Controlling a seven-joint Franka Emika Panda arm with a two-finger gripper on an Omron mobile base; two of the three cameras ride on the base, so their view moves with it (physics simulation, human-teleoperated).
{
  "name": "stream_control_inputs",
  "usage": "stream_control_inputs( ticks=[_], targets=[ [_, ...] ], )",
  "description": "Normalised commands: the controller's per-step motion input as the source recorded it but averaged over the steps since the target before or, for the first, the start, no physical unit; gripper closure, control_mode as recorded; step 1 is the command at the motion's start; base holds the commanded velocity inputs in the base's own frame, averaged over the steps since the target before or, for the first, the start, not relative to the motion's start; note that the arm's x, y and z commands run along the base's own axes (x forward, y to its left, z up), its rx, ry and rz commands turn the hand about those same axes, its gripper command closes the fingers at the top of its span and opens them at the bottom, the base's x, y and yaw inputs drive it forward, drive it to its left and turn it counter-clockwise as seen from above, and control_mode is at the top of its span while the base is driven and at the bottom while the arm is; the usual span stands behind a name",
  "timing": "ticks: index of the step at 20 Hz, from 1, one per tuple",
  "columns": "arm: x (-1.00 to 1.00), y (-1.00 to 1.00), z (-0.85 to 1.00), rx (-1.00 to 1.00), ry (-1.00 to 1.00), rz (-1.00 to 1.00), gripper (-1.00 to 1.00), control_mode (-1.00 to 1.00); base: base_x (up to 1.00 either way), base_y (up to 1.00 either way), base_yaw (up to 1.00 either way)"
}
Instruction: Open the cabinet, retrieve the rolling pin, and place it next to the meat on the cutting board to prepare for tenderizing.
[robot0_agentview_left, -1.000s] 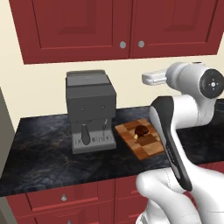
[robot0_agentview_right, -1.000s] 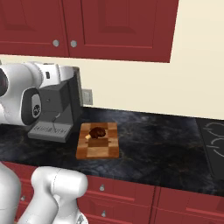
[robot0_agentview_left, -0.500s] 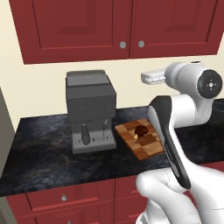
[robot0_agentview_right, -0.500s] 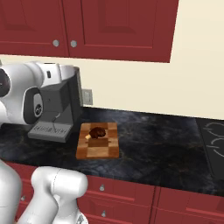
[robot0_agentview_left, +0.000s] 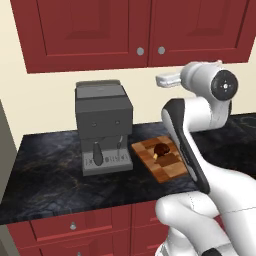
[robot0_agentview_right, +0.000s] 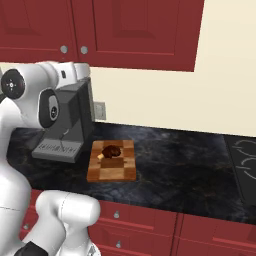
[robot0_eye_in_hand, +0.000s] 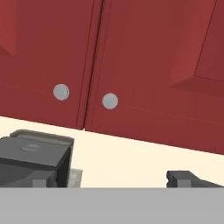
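I have the hand spread wide, holding nothing, facing the shut cabinet with its two knobs. On the bench, the meat sits on the board, beside the coffee machine.

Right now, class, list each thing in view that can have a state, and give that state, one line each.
cabinet: both doors shut, knobs side by side.
gripper: open, empty, pointing at the cabinet knobs.
meat: lying on the board, untouched.
cutting board: flat on the counter beside the coffee machine.
coffee machine: upright on the counter.
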Motion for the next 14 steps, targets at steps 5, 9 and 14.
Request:
stream_control_inputs(
  ticks=[5,9,14],
  targets=[
    [0.19,-0.15,0.58,0.04,-0.11,0.04,-1.00,-1.00,0.00,0.00,0.00],
    [0.03,-0.03,0.19,0.08,-0.06,0.03,-1.00,-1.00,0.00,0.00,0.00],
    [0.16,0.00,0.00,0.01,0.00,0.00,-1.00,-1.00,0.00,0.00,0.00]
  ],
)
